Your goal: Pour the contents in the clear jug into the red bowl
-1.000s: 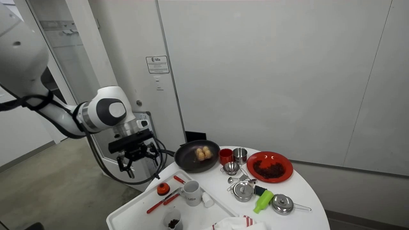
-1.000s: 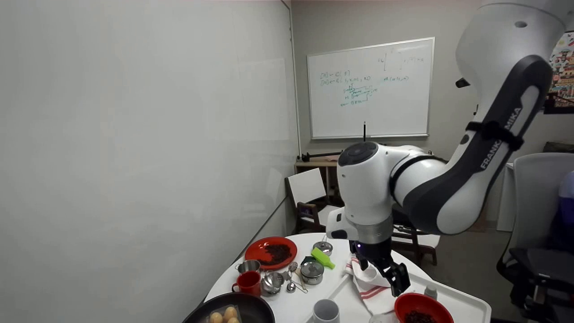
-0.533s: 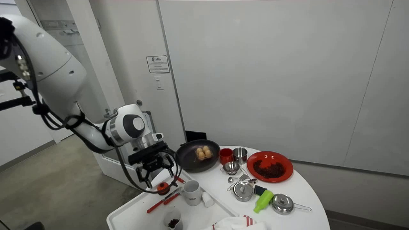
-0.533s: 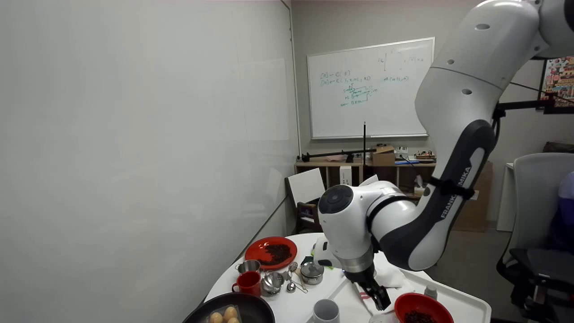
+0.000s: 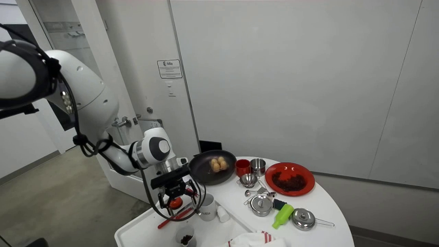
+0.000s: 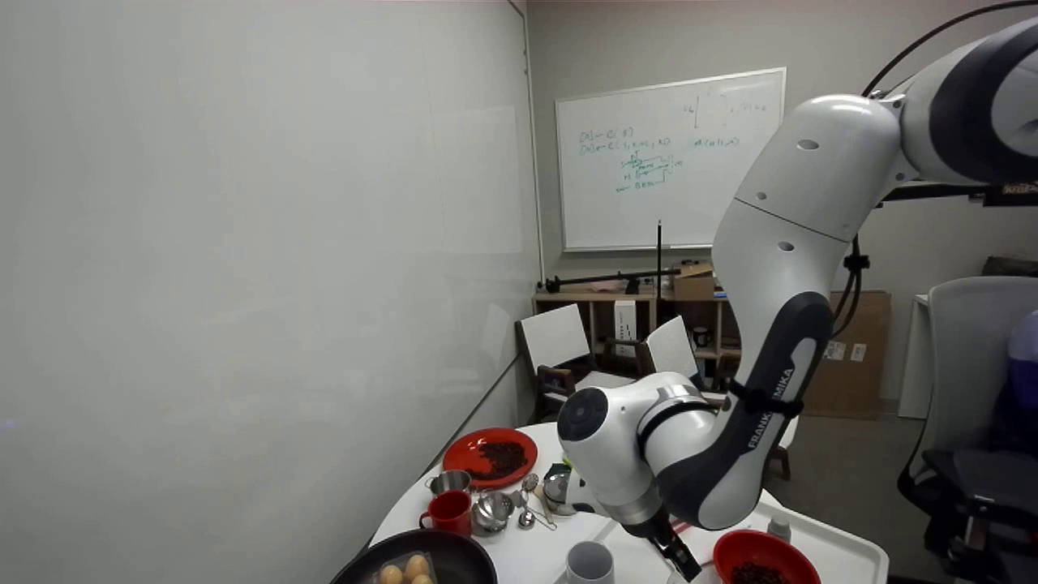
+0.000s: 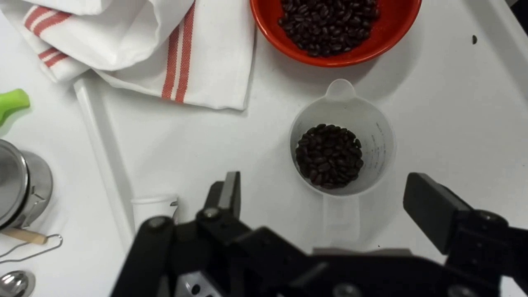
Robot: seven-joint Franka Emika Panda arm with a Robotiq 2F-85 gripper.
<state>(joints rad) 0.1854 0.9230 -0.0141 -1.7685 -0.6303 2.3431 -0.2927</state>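
The clear jug (image 7: 376, 136) stands upright on the tray with dark beans (image 7: 329, 159) in it; its handle (image 7: 341, 218) points toward my gripper's base. It also shows in both exterior views (image 5: 185, 236) (image 6: 696, 576), cut by the frame edge in one. The red bowl (image 7: 400, 29), holding dark beans, stands beyond the jug's spout and also shows in an exterior view (image 6: 734, 548). A wide, shallow red plate (image 5: 303, 171) with dark contents lies at the table's back. My gripper (image 7: 326, 183) is open and empty; in the wrist view its fingers frame the jug's handle without touching.
The tray (image 5: 137, 221) holds a white mug (image 5: 207, 210), red-handled knives (image 5: 166, 223), a small white cup (image 5: 223, 214) and a striped towel (image 7: 214, 62). A frying pan (image 5: 202, 175), red mug (image 5: 242, 167), metal pots (image 5: 261, 206) and green bottle (image 5: 283, 216) stand alongside.
My open gripper has come down toward the tray, moving rightward in one exterior view and slightly leftward in the opposite one. The jug, the bowl and the other things have not moved.
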